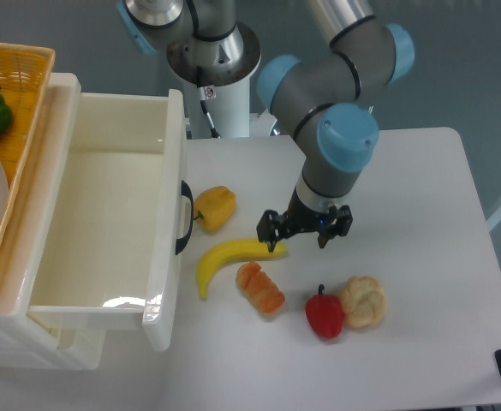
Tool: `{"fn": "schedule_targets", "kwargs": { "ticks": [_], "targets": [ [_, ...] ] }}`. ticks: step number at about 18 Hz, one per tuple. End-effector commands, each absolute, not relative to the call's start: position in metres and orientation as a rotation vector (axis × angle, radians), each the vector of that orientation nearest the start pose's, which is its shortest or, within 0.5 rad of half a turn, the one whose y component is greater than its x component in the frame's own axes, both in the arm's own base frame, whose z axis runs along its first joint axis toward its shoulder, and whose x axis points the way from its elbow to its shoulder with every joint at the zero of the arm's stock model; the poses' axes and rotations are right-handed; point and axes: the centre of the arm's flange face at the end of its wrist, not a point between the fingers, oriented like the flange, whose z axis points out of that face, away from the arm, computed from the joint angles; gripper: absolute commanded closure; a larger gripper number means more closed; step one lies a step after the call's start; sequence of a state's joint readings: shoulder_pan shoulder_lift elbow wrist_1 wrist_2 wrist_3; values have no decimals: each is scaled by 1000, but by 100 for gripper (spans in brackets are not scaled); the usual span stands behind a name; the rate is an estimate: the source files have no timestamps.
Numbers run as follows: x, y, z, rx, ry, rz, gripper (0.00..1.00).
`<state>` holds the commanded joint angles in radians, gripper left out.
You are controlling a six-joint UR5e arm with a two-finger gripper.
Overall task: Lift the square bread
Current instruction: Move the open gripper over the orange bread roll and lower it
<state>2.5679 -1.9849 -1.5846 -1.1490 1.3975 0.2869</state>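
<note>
The square bread [260,288] lies on the table [421,197] just below the banana [233,259], untouched. The gripper [299,236] hovers near, jaws apart. The loaf appears light, rigid and glossy, probably slippery; grip across its short flat sides.
</note>
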Motion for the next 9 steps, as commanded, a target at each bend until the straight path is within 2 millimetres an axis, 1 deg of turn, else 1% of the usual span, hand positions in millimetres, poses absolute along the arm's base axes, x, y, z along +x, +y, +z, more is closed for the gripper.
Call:
{"fn": "schedule_targets", "kwargs": {
  "ticks": [1, 2, 4, 7, 9],
  "targets": [
    [-445, 468, 286, -2846, -1072, -222, 0],
    [-441, 473, 279, -2853, -1084, -232, 0],
    [-440, 479, 273, -2845, -1121, -234, 0],
    [-436, 485, 267, -2850, -1117, -253, 0],
    [-430, 497, 254, -2876, -1097, -268, 0]
  ]
}}
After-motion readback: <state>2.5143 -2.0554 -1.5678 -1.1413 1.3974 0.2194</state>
